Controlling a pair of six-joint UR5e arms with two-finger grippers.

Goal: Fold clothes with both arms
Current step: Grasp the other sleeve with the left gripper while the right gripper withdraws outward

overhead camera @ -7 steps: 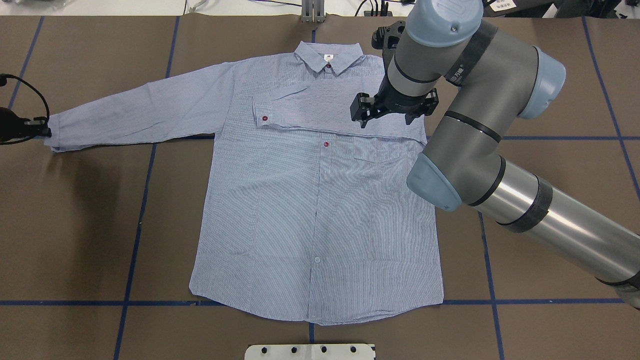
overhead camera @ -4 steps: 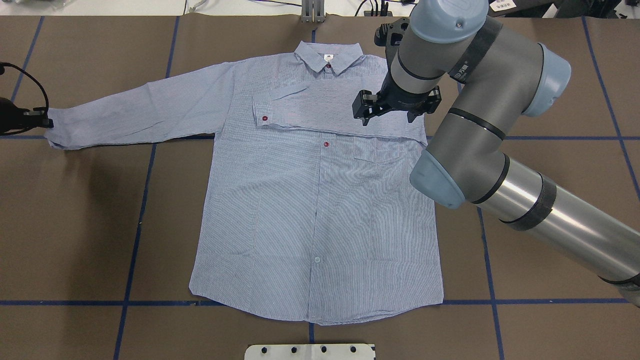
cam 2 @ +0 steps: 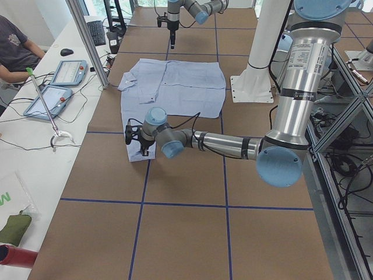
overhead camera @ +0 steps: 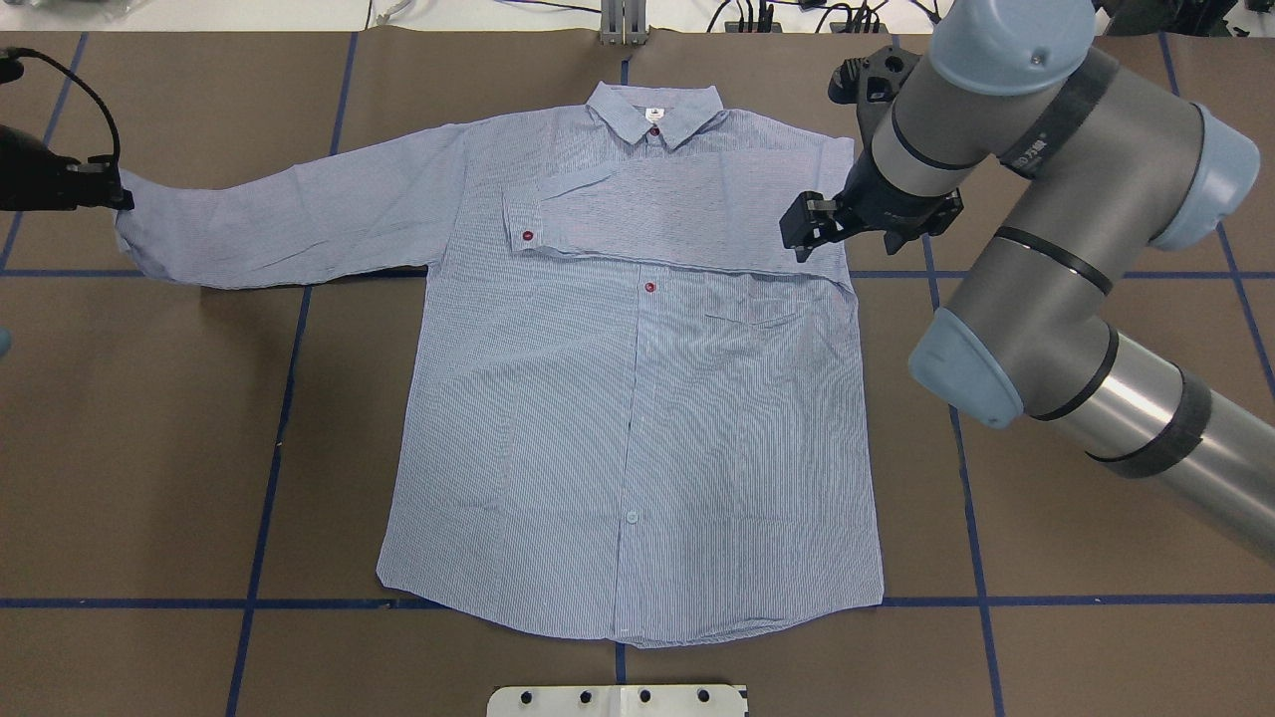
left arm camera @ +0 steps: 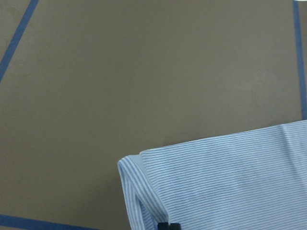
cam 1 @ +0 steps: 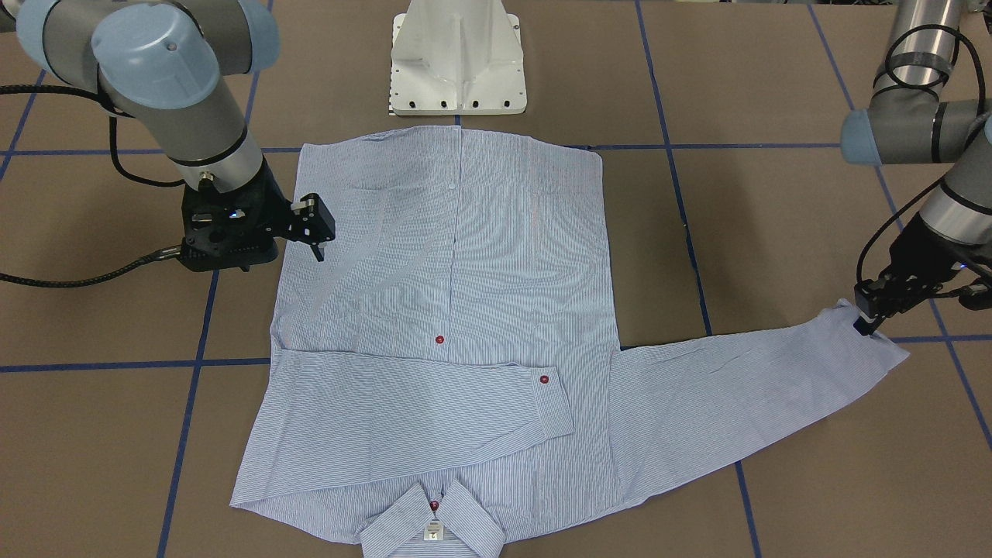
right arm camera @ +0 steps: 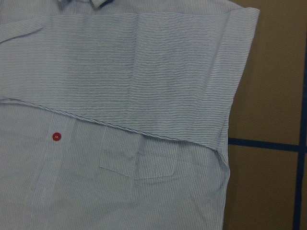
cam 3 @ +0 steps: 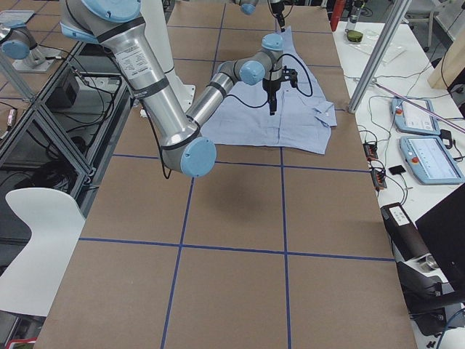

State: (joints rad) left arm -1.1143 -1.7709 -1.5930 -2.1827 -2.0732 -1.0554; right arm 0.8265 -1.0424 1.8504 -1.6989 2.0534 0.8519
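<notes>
Front-facing: the light blue finely striped button-up shirt (cam 1: 457,256) lies flat on the brown desk (cam 1: 775,232), one sleeve folded across its chest; the black left end effector (cam 1: 866,323) pinches the other sleeve's cuff. Overhead: the black right end effector (overhead camera: 805,231) hovers at the shirt's shoulder edge; it is fully open.

Robotics lab, folks: brown bench (overhead camera: 149,448) gridded in blue tape (overhead camera: 149,602), teach pendants (cam 3: 432,158) alongside, aluminium framing (cam 3: 379,51) overhead.
</notes>
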